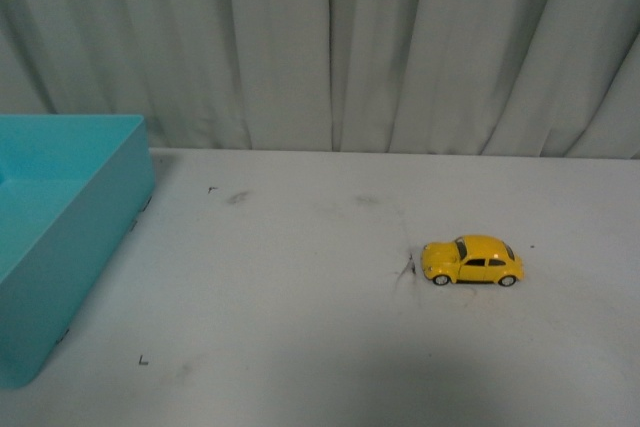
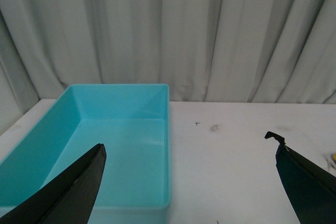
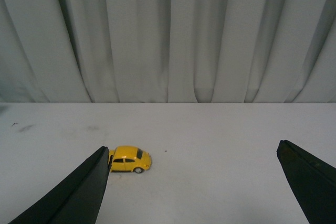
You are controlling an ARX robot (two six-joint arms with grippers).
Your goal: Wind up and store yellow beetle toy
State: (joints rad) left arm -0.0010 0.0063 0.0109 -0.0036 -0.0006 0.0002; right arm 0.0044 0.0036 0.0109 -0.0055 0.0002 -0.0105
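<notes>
Beetle toy car [image 1: 472, 261], glossy yellow, broadside on white counter [image 1: 300, 347], ahead of spread right hand [image 3: 191, 148]; left hand [image 2: 185, 141], also spread, farther off.

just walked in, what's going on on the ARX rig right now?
Nothing is held at this moment. The yellow beetle toy sits on its wheels on the white table, untouched. The teal bin stands at the table's left side. The left gripper is open and faces the bin. The right gripper is open and faces the toy, apart from it. Winding and storing have not begun.
</notes>
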